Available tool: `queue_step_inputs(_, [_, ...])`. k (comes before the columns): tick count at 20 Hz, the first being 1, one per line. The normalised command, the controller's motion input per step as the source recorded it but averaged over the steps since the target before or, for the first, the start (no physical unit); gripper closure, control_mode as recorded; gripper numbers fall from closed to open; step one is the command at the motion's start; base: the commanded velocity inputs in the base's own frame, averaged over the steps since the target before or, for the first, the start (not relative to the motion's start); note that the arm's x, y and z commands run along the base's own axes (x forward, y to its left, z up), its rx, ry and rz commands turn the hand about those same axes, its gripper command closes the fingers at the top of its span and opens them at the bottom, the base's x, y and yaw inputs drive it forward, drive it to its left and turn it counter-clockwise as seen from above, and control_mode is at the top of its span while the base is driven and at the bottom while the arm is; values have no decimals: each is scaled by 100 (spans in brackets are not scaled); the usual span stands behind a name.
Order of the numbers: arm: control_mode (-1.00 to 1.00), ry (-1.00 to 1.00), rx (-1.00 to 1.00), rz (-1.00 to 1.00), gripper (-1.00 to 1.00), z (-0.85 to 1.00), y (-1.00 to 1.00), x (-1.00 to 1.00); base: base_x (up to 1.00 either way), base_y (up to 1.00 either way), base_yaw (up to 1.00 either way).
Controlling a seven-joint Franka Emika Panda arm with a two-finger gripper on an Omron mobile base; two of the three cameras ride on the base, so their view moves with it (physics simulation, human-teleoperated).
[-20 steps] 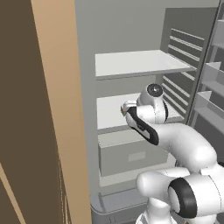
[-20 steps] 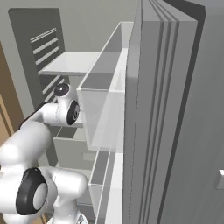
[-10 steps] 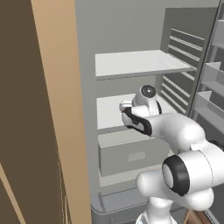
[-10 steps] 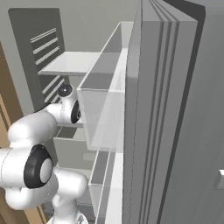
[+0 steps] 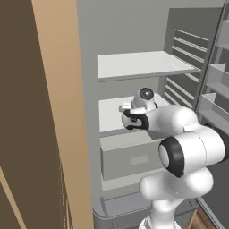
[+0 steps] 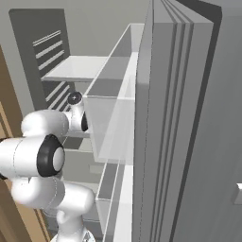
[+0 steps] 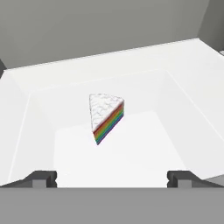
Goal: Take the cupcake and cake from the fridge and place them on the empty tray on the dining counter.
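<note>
I am reaching into the tall grey fridge [image 5: 134,27] with its door swung open; in the left base view my white arm rises from the lower right and bends toward the centre of the frame, where my wrist sits over the white middle shelf [image 5: 109,116]; above it, in the upper centre, a second white shelf [image 5: 138,65] juts out, and below it, in the lower centre, is the pale grey drawer [image 5: 127,156]; a tan wooden cabinet side [image 5: 53,112] fills the left of that frame; in the right base view my arm sits at the left edge, and the grey fridge door [image 6: 189,123] with its clear door bins [image 6: 113,127] takes the centre and right. In the hand view my two-finger gripper [image 7: 112,178] has its dark fingertips [image 7: 41,178] standing wide apart at the bottom left and bottom right of the frame, with nothing between them; I hold nothing. The small triangular cake slice, white on top with red, orange and green layers on its side [image 7: 106,116], lies just above the centre of the hand view on the white shelf floor, its narrow point toward the lower part of the frame and its layered side facing right; it sits alone, clear of the shelf's walls, and apart from my fingertips, which frame it from below; the grey back wall of the fridge runs along the top of that view.
</note>
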Motion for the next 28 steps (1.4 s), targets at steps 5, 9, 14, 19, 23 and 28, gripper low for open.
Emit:
queue_step_inputs(5, [-100, 0, 0, 0, -100, -19, 2, 42, 0, 0, 0])
queue_step_inputs(9, [-100, 0, 0, 0, -100, -24, 2, 44, 0, 0, 0])
queue_step_inputs(14, [-100, 0, 0, 0, -100, -25, 1, 44, 0, 0, 0])
queue_step_inputs(19, [-100, 0, 0, 0, -100, -25, 0, 45, 0, 0, 0])
queue_step_inputs(23, [-100, 0, 0, 0, -100, -23, 0, 43, 0, 0, 0])
queue_step_inputs(28, [-100, 0, 0, 0, -100, -26, 0, 42, 0, 0, 0])
